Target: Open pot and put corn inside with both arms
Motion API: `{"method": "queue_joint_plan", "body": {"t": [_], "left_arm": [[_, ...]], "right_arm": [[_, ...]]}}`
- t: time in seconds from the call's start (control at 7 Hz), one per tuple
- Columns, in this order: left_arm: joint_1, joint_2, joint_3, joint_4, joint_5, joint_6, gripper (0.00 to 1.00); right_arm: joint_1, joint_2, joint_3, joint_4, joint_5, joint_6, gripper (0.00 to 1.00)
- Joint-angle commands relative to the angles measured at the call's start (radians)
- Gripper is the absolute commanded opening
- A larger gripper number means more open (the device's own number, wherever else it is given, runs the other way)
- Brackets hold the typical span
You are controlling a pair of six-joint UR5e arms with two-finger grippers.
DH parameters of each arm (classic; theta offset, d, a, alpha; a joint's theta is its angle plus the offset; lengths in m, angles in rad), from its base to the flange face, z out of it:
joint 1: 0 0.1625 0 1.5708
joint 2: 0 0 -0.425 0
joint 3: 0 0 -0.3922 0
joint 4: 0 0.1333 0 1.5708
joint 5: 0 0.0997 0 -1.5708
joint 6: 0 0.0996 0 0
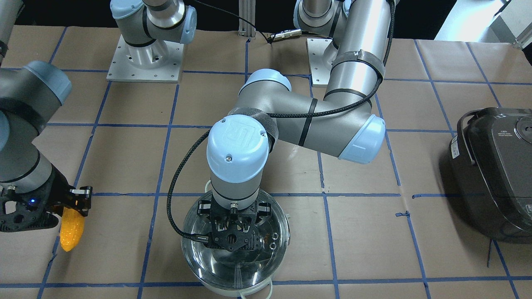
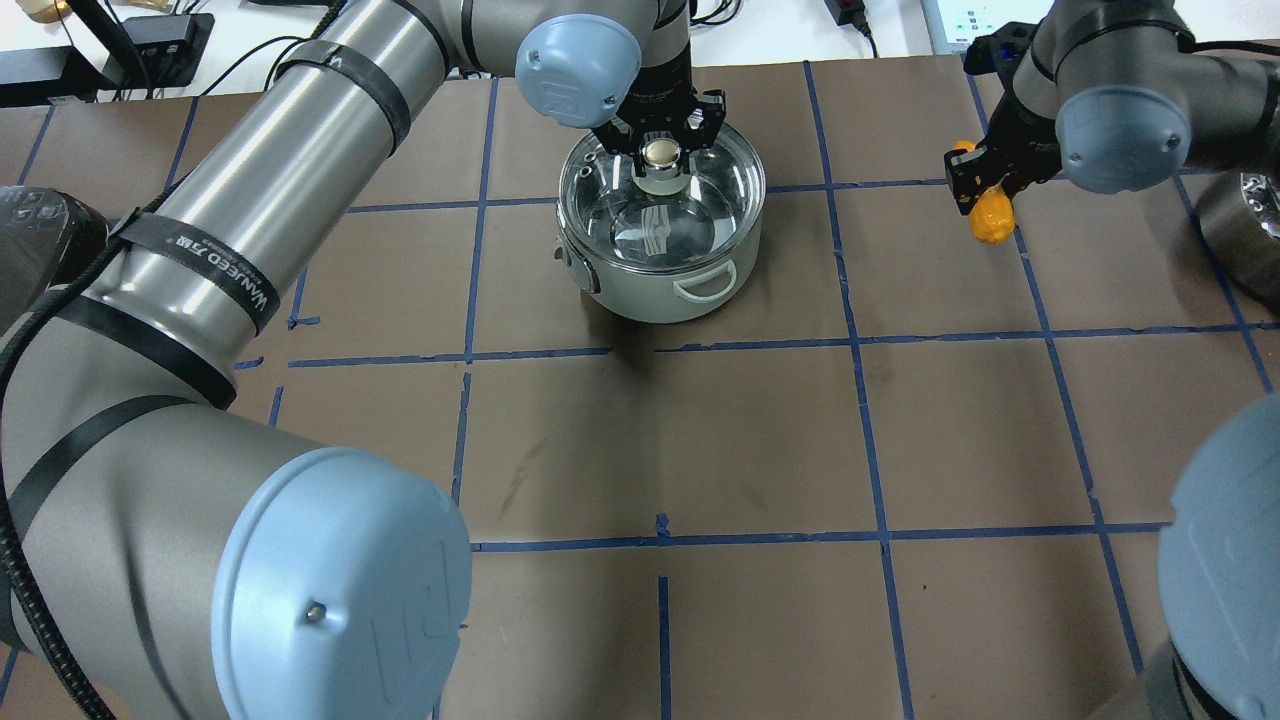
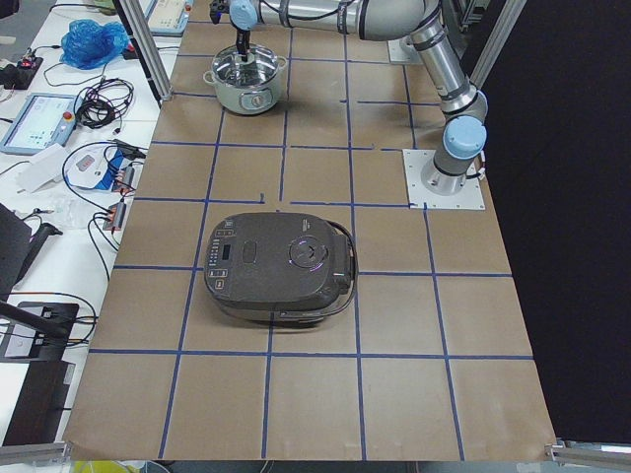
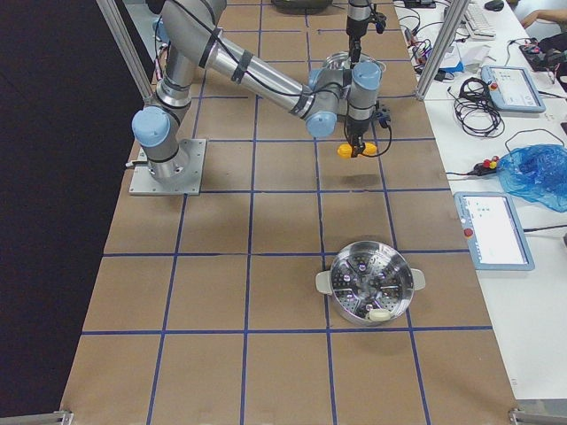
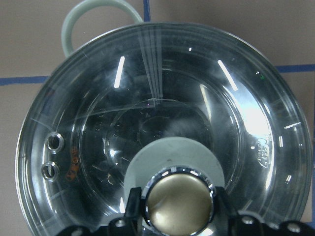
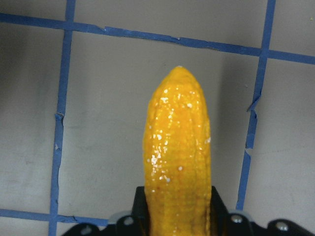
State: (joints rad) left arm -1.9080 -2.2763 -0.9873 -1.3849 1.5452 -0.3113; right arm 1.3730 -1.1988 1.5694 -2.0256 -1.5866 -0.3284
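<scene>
The steel pot (image 2: pixel 655 290) stands on the table with its glass lid (image 2: pixel 705 205) on. My left gripper (image 2: pixel 660 135) comes straight down over the lid, and its fingers (image 5: pixel 134 211) hug both sides of the round metal knob (image 5: pixel 179 199), closing on it. The lid still rests on the pot in the front-facing view (image 1: pixel 249 265). My right gripper (image 2: pixel 985 185) is shut on the thick end of the yellow-orange corn (image 2: pixel 990 222). It holds the corn (image 1: pixel 70 234) tip down above the table, to the pot's right, and the corn (image 6: pixel 179 157) fills the right wrist view.
A dark rice cooker (image 1: pixel 494 170) sits on my far left side of the table. A steel steamer pot with a perforated insert (image 4: pixel 370 285) stands on my right side, beyond the corn. The arm bases (image 1: pixel 145 58) stand at the table's back edge.
</scene>
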Motion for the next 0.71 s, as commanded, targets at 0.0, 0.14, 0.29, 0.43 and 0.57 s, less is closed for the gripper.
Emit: {"method": "queue_joint_plan", "body": {"t": [0.0,0.14,0.29,0.43,0.57], "left_arm": [[0.003,0.033,0.027,-0.067,0.028,-0.002,0.04],[0.010,0.093,0.042,-0.150,0.030,0.003,0.04],[0.062,0.142,0.045,-0.207,0.029,0.033,0.04],[0.140,0.155,0.042,-0.209,0.016,0.108,0.04],[0.223,0.161,0.024,-0.209,0.019,0.259,0.04]], "right_arm": [[0.029,-0.025,-0.084,0.092,0.013,0.037,0.16],[0.067,-0.007,-0.168,0.147,0.017,0.104,0.16],[0.114,0.028,-0.246,0.200,0.071,0.208,0.16],[0.186,0.066,-0.285,0.199,0.071,0.222,0.16],[0.261,0.103,-0.313,0.191,0.062,0.291,0.16]]}}
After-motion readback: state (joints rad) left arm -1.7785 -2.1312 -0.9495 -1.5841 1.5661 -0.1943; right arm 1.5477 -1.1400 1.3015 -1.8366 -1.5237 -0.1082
